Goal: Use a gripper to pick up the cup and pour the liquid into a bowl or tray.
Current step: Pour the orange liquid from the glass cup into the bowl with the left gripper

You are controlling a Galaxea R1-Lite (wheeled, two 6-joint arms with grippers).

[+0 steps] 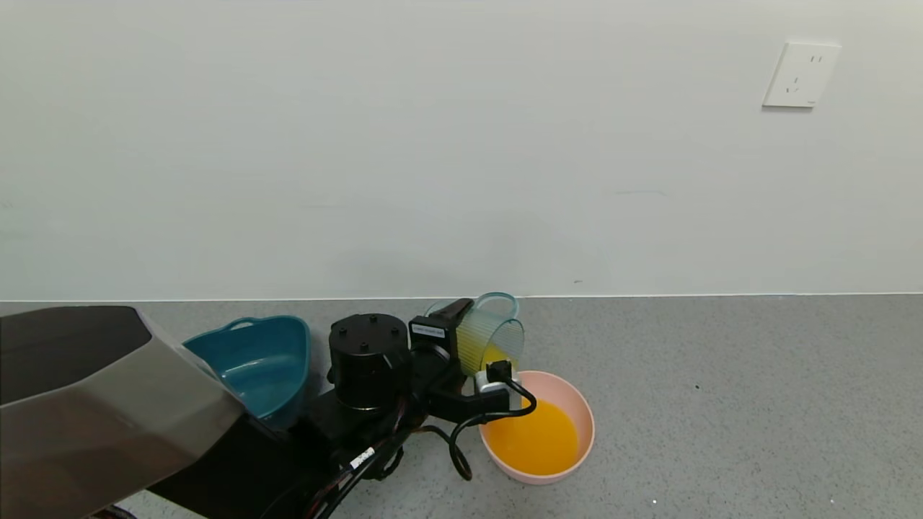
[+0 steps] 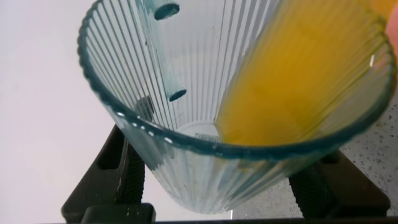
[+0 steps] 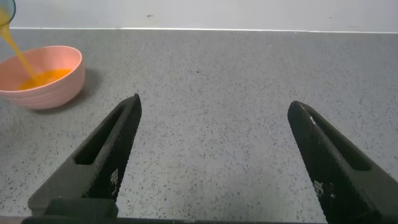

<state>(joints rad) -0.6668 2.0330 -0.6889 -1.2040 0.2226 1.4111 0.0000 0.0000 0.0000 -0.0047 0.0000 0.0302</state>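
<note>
Looking across the grey speckled tabletop [image 1: 721, 404] from the head view, I see it run back to a pale wall [image 1: 433, 144] with a white socket plate [image 1: 800, 74] high on the right. My own grey housing [image 1: 94, 411] cuts off the near left corner and hides whatever lies under it.

Next in size, the dark teal tub [image 1: 252, 364] sits left of centre; its near side is covered by the housing and the left arm [image 1: 368, 367].

The pink bowl [image 1: 570, 411] stands on the tabletop just right of the arm, part of its far-left rim masked by a black cable and a small white-grey box. Orange liquid [image 1: 533, 436] pools inside it.

The left gripper [image 1: 461, 339] holds the cup [image 1: 497, 331] tipped over, mouth angled down above the bowl's far-left edge. In the left wrist view the fingers [image 2: 118, 180] pinch the ribbed cup [image 2: 155, 93] from both sides, and liquid [image 2: 292, 81] runs along its lower wall toward the lip. The cup fills that view, so little behind it can be made out.

The right gripper [image 3: 214, 162] is not in the head view. Its own camera shows its fingers [image 3: 106, 155] spread wide above bare tabletop, with the bowl [image 3: 43, 78] well off and a thin orange stream [image 3: 15, 53] falling into it; the cup is cut off at that frame's corner.
</note>
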